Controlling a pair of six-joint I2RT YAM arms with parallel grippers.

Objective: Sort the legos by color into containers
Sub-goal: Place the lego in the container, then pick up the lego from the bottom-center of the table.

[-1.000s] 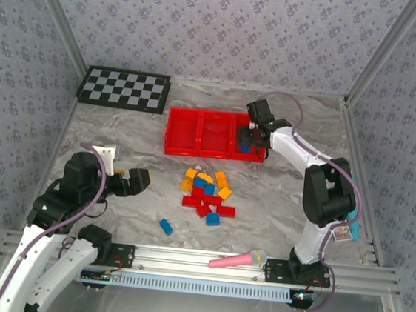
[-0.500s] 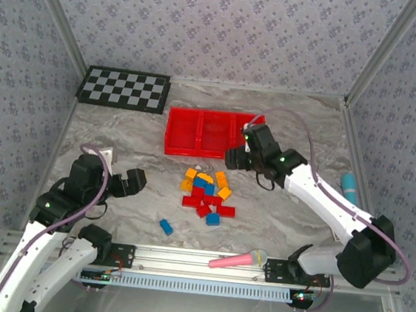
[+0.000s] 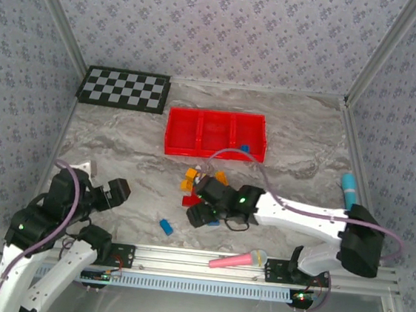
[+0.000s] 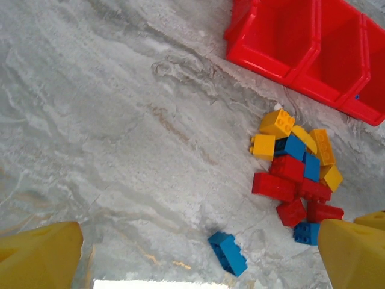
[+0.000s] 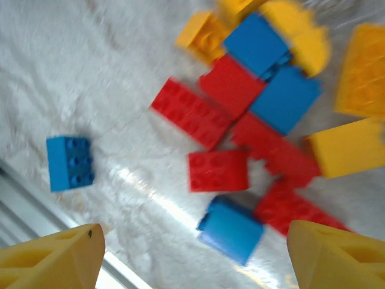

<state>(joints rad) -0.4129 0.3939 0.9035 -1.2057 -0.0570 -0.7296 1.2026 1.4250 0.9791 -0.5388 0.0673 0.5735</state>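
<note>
Two grippers are showing from above: my left gripper (image 3: 117, 191) is hovering spread wide, and my right gripper (image 3: 202, 215) is hanging over the legos (image 3: 190, 175) heaped just before the tray (image 3: 193, 153).

Through my left wrist, my left fingers (image 4: 36, 256) are gaping empty, with the heap lying ahead.

Through my right wrist, my right fingers (image 5: 54, 259) are standing apart, empty, above the bricks.

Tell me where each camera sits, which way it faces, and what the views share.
Top external: above and behind the bases, looking down at the table; left arm and right arm show.
Left wrist: on the left arm, facing down at the lego pile and red tray; open left gripper at the bottom corners.
Right wrist: close above the pile; open right gripper at the bottom corners.
Shared: the lone blue brick shows in all three.
</note>
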